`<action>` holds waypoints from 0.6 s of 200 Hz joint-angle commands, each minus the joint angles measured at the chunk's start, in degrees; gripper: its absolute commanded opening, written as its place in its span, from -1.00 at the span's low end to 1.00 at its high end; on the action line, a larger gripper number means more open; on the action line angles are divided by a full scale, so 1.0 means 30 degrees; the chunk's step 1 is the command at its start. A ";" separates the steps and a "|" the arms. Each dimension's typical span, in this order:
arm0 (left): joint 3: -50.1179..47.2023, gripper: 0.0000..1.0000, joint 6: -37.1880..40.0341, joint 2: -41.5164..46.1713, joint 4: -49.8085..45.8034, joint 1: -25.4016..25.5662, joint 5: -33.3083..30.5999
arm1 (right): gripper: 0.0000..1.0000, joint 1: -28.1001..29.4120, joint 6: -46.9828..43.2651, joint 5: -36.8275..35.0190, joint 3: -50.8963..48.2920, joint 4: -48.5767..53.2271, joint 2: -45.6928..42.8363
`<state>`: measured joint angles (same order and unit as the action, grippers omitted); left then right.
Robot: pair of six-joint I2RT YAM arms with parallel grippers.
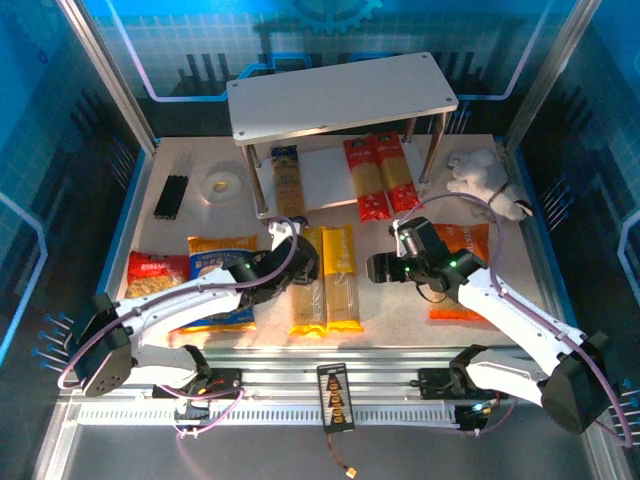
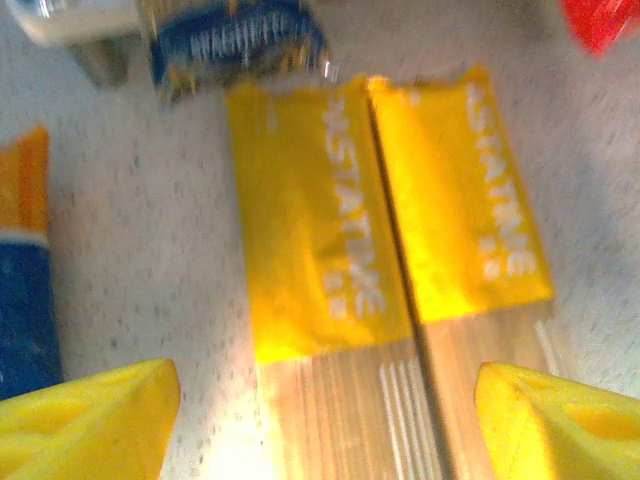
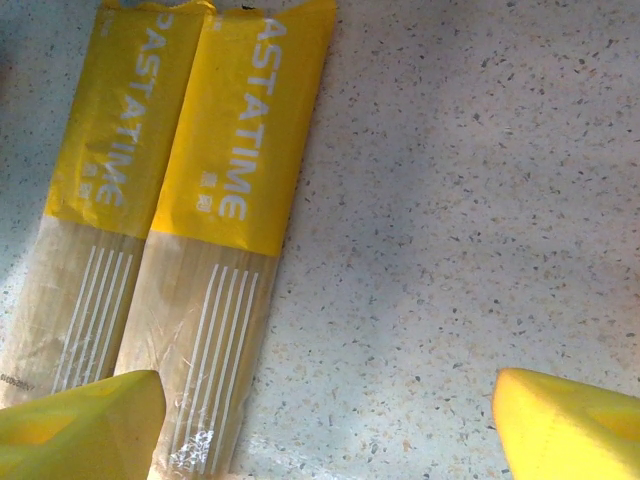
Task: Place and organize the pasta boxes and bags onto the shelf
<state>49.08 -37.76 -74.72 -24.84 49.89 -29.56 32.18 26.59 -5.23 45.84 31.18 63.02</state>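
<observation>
The left gripper (image 2: 325, 420) and right gripper (image 3: 325, 425) are held wide open, empty. The two yellow packs (image 1: 325, 280) lie touching on the table (image 1: 395, 325) before the shelf (image 1: 340, 95). Both may be caught together, since seemingly no gap separates them

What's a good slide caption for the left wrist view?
Open left gripper poised over two yellow spaghetti packs lying side by side on the speckled table.
</observation>
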 commanded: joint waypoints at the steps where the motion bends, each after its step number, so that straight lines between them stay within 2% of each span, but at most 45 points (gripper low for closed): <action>1: -0.1138 0.57 -0.2556 -0.0159 -0.0221 0.0298 0.0490 | 0.72 -0.0187 0.0300 0.0527 -0.0139 -0.0371 0.0058; 37: -0.1796 0.62 -0.3459 -0.1252 0.1554 0.0595 0.1654 | 0.72 -0.0194 0.0307 0.0531 -0.0216 -0.0221 -0.0393; 120: -0.2013 0.73 -0.4225 -0.3858 0.2879 0.0659 0.3244 | 0.73 -0.0249 0.0192 0.0326 -0.0316 -0.0021 -0.1094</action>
<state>43.81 -48.73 -84.53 -17.63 51.35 -21.85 32.18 26.83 -4.23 45.69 30.83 60.45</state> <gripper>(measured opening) 0.860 0.864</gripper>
